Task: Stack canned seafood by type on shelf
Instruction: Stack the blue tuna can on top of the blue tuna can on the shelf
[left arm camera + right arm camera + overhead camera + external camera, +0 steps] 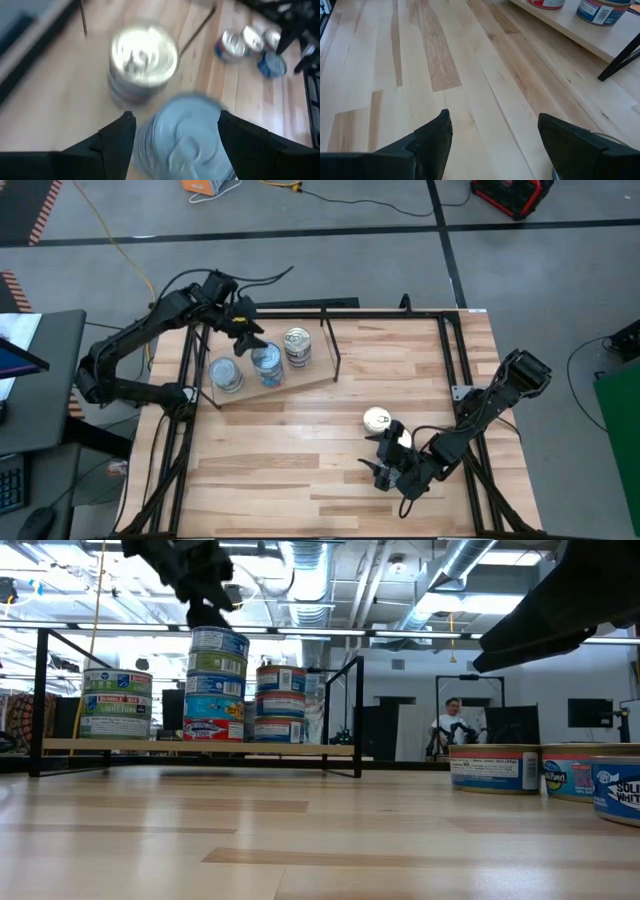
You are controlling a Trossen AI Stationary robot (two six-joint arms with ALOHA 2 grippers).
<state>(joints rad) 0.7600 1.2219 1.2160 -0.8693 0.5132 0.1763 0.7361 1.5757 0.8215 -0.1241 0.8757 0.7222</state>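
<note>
Tins (268,366) showing shiny metal lids, glossy paper labels; shelf (300,385) looking pale smooth plywood; tabletop (320,470) showing satin wood grain; fingers (427,137) looking matt black.

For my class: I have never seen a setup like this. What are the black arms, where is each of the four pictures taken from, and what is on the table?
Two robot arms work at a wooden table. One picture looks down from above, one level across the tabletop, one from each wrist. Three stacks of tins stand on the shelf; loose tins lie near the right gripper, open and empty. The left gripper, open, straddles the middle stack's top tin.
</note>
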